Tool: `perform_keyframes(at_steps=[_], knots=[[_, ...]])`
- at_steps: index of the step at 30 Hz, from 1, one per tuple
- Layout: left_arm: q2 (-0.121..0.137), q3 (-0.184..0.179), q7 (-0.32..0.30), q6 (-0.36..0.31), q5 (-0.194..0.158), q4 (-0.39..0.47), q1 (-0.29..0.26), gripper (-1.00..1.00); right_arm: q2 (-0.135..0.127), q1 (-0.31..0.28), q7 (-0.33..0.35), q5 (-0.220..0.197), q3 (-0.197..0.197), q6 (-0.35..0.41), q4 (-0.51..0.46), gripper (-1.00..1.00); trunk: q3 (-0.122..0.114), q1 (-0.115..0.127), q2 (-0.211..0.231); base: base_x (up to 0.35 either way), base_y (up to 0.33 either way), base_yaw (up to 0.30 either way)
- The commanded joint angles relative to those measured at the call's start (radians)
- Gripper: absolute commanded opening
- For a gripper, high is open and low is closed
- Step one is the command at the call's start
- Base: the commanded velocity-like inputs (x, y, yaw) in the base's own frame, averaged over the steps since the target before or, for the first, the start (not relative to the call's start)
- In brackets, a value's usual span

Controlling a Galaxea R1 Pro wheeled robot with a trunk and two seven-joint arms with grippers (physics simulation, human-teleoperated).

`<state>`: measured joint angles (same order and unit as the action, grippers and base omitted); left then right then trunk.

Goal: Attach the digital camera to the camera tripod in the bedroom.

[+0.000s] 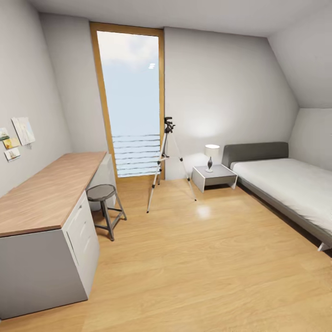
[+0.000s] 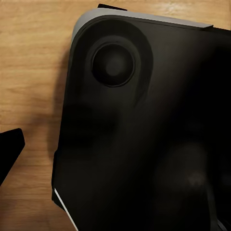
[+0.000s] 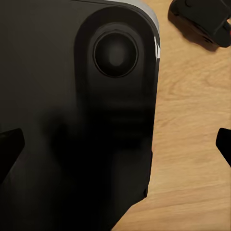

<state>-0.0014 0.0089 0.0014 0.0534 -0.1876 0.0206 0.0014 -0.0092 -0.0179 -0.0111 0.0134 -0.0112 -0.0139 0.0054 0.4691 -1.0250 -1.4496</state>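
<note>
The camera tripod [image 1: 164,146] stands on silver legs in front of the tall window at the far side of the bedroom, its black head on top with nothing mounted on it. The digital camera lies on the floor at the top right of the right wrist view. In the left wrist view my left gripper [image 2: 115,149] hangs over my own dark base, with one black fingertip [image 2: 9,149] at the frame's edge over the wood floor. My right gripper [image 3: 115,144] is open, its fingertips [image 3: 9,144] wide apart above the base and floor, holding nothing.
A wood-topped desk [image 1: 50,189] runs along the left wall, with a round stool [image 1: 102,192] beside it. A nightstand [image 1: 214,176] with a lamp [image 1: 211,154] and a grey bed [image 1: 286,180] stand on the right. Light wood floor [image 1: 198,258] stretches between me and the tripod.
</note>
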Motion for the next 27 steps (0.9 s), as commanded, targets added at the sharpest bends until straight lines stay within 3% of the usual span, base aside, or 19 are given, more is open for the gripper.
perform_keyframes(at_steps=[1, 10, 27], knots=[[0.000, 0.000, 0.000, 0.002, -0.006, 0.001, 0.000, 1.00, 0.000, -0.001, -0.001, 0.002, -0.001, -0.001, 0.001, 1.00, 0.001, 0.000, 0.000, 0.000, 0.000, -0.030], [0.003, 0.001, -0.001, 0.001, -0.007, 0.000, 0.000, 1.00, 0.000, -0.001, -0.001, 0.002, -0.001, 0.000, 0.001, 1.00, 0.001, 0.000, 0.000, 0.076, 0.000, -0.011], [0.001, -0.001, -0.001, -0.001, -0.008, 0.000, 0.000, 1.00, -0.001, -0.001, 0.000, 0.003, -0.002, 0.000, 0.000, 1.00, 0.001, 0.000, 0.000, 0.299, 0.000, -0.001]])
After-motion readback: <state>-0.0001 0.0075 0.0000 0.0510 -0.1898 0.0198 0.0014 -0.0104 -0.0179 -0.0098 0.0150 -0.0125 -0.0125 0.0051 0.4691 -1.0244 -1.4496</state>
